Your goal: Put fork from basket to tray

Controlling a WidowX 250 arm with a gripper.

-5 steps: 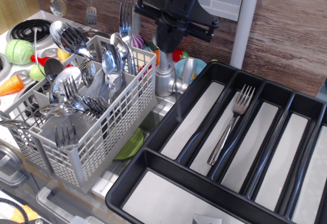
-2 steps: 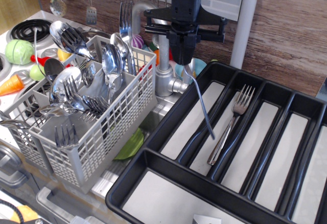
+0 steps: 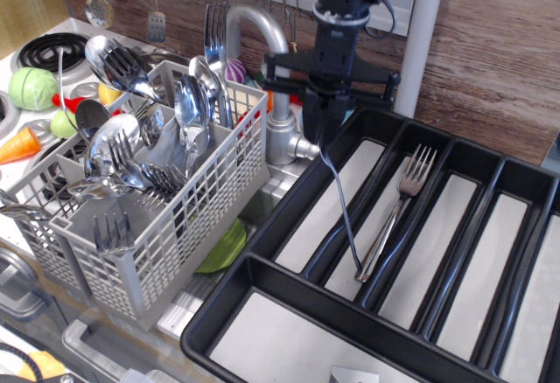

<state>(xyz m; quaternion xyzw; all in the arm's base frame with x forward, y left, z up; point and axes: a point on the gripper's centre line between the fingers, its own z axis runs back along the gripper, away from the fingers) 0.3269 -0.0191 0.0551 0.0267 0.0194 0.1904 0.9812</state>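
My gripper (image 3: 325,134) hangs over the tray's back left corner, shut on the head end of a slim silver fork (image 3: 343,212). The fork's thin handle slants down and to the right, and its tip ends close to the handle end of another fork (image 3: 398,204) lying in the second long compartment. I cannot tell whether the tip touches the floor. The black tray (image 3: 278,271) fills the right half of the view. The grey lattice basket (image 3: 166,226) stands to the left, holding several forks and spoons.
A silver faucet (image 3: 273,134) stands between basket and tray, just left of the gripper. A white post (image 3: 420,38) rises behind the tray. Toy vegetables (image 3: 33,87) and a stove burner (image 3: 48,51) lie at the far left. A green item (image 3: 223,247) lies under the basket's edge.
The gripper has moved right and down from above the faucet to the tray's back left. The held fork's handle has come down into the tray beside the lying fork.
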